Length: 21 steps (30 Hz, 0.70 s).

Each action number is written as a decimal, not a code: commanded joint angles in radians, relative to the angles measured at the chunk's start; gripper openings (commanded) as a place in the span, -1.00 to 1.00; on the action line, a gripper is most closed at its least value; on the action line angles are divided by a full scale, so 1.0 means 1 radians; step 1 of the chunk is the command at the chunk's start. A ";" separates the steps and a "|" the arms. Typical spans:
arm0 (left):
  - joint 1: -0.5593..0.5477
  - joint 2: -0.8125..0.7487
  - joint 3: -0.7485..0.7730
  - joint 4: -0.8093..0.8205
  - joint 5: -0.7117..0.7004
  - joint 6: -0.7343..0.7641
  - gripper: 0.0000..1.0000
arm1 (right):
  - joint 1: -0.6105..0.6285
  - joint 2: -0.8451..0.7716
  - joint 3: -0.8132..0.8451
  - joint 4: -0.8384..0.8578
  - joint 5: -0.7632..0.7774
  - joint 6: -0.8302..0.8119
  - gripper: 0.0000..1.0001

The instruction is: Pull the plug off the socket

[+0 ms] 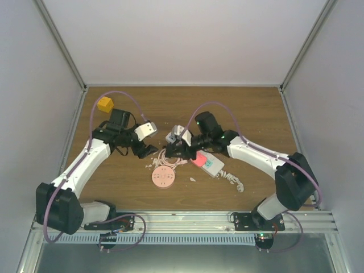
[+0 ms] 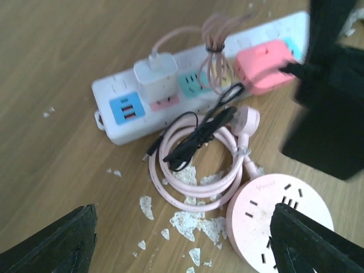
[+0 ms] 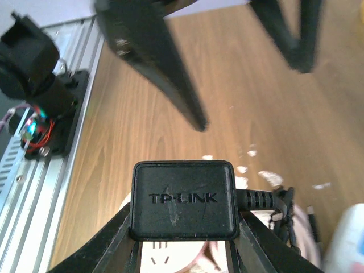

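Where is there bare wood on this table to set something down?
Bare wood runs along the far edge of the table, right of the yellow block, and near left between the left arm and round pink socket. The middle is crowded: power strip, cables, crumbs.

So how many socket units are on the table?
2. A white power strip under the right arm; a round pink socket left of it, in the open. Arms may hide more.

White-shelled left arm (image 1: 85,162) and right arm (image 1: 256,152), black joints (image 1: 293,187), lilac cables (image 1: 122,95) along both, black wedge-shaped fingers (image 2: 57,244) on the left hand (image 2: 183,211), black bases (image 1: 111,224) on a silver rail (image 1: 187,217)
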 commanded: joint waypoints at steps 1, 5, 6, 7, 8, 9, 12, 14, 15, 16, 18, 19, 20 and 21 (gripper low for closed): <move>0.020 -0.079 0.035 -0.012 0.099 -0.011 0.66 | -0.080 -0.042 0.081 0.029 -0.074 0.097 -0.97; 0.020 -0.121 0.063 0.035 0.105 -0.079 0.62 | -0.149 -0.021 0.139 0.056 -0.103 0.218 -0.97; 0.020 -0.126 0.071 0.042 0.112 -0.096 0.61 | -0.161 -0.018 0.143 0.070 -0.105 0.249 -0.97; 0.018 -0.128 0.079 0.049 0.116 -0.109 0.59 | -0.169 -0.019 0.141 0.090 -0.103 0.279 -0.97; 0.014 -0.129 0.085 0.053 0.114 -0.116 0.59 | -0.174 -0.023 0.137 0.106 -0.102 0.298 -0.97; 0.005 -0.128 0.092 0.059 0.101 -0.122 0.58 | -0.177 -0.026 0.135 0.120 -0.099 0.325 -0.97; -0.033 -0.127 0.100 0.083 0.037 -0.129 0.54 | -0.178 -0.031 0.130 0.160 -0.088 0.391 -0.96; -0.053 -0.130 0.107 0.103 0.023 -0.141 0.52 | -0.178 -0.030 0.134 0.179 -0.088 0.439 -0.96; -0.059 -0.128 0.113 0.108 0.027 -0.147 0.51 | -0.178 -0.028 0.135 0.192 -0.091 0.462 -0.96; -0.065 -0.124 0.121 0.114 0.029 -0.155 0.49 | -0.178 -0.027 0.134 0.203 -0.096 0.489 -0.96; -0.078 -0.112 0.138 0.123 0.025 -0.169 0.46 | -0.178 -0.021 0.132 0.224 -0.105 0.552 -0.96; -0.086 -0.104 0.151 0.124 0.021 -0.175 0.45 | -0.178 -0.016 0.130 0.255 -0.110 0.580 -0.96; -0.092 -0.093 0.162 0.121 0.013 -0.178 0.45 | -0.178 -0.009 0.130 0.272 -0.115 0.603 -0.95; -0.098 -0.083 0.174 0.118 0.003 -0.181 0.45 | -0.178 0.000 0.131 0.283 -0.117 0.618 -0.93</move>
